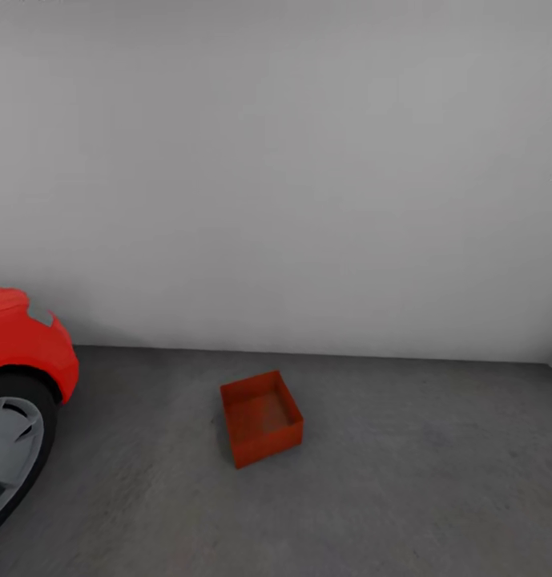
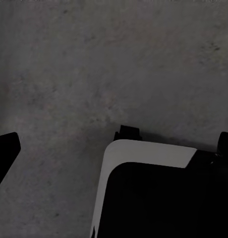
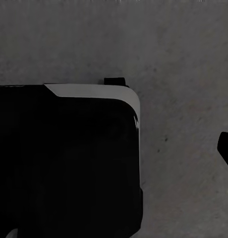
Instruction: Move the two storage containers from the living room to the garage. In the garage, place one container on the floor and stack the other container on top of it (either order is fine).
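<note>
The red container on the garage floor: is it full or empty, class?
Empty. The head view looks down into the storage container and shows its bare red bottom.

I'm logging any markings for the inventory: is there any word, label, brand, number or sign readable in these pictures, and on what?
None can be read.
Storage container: plain red-orange sides, no label.
Red car: no badge or plate showing on the part in view.
White wall and concrete floor: bare, no signs.
Both wrist views: no text on the dark robot parts.

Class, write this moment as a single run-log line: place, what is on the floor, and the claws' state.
place: garage | box: one, open top, upright on concrete floor | car: to the box's left | second box: none in view | claws: state unclear
</note>
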`<state>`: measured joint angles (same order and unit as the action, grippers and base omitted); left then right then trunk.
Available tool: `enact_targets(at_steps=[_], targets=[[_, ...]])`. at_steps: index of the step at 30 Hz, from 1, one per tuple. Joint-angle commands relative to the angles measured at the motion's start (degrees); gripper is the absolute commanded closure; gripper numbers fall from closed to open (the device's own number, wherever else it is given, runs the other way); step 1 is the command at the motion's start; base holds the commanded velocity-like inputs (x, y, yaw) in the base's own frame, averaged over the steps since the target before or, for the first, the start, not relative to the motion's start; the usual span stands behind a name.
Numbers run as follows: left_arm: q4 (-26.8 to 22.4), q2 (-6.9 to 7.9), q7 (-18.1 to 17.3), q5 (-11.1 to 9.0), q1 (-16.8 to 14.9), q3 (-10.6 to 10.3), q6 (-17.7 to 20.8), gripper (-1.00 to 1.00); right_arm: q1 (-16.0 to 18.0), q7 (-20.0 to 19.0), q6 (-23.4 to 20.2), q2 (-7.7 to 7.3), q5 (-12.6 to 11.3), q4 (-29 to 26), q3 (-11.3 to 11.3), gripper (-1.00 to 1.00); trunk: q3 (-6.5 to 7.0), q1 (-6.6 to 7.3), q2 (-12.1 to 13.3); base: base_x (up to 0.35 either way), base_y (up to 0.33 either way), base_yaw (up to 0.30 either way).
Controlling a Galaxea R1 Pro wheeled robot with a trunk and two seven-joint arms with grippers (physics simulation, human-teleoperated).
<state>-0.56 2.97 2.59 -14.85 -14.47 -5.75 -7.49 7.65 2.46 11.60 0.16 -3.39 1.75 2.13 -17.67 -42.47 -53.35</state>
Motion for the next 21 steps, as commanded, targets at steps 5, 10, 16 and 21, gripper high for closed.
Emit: enact_targets(at_steps=[5, 10, 16, 21], targets=[[0.03, -0.01, 0.14, -0.44, -0.03, -0.49, -0.16, -1.00, 0.08, 0.09, 0.36, 0.02, -0.41, 0.19, 0.24, -1.00, 0.40, -0.01, -0.05, 0.000, 0.000, 0.000], [0.03, -0.01, 0.14, -0.44, -0.03, -0.49, -0.16, -1.00, 0.08, 0.09, 0.36, 0.02, -0.48, 0.19, 0.24, -1.00, 0.86, -0.01, -0.05, 0.000, 0.000, 0.000], [0.03, 0.01, 0.14, -0.44, -0.03, -0.51, -0.16, -1.00, 0.08, 0.09, 0.36, 0.02, -0.56, 0.19, 0.24, -1.00, 1.41, -0.01, -0.05, 0.000, 0.000, 0.000], [0.03, -0.01, 0.14, -0.44, -0.03, -0.50, -0.16, -1.00, 0.08, 0.13, 0.19, 0.02, -0.53, 0.19, 0.24, -1.00, 1.77, -0.01, -0.05, 0.000, 0.000, 0.000]])
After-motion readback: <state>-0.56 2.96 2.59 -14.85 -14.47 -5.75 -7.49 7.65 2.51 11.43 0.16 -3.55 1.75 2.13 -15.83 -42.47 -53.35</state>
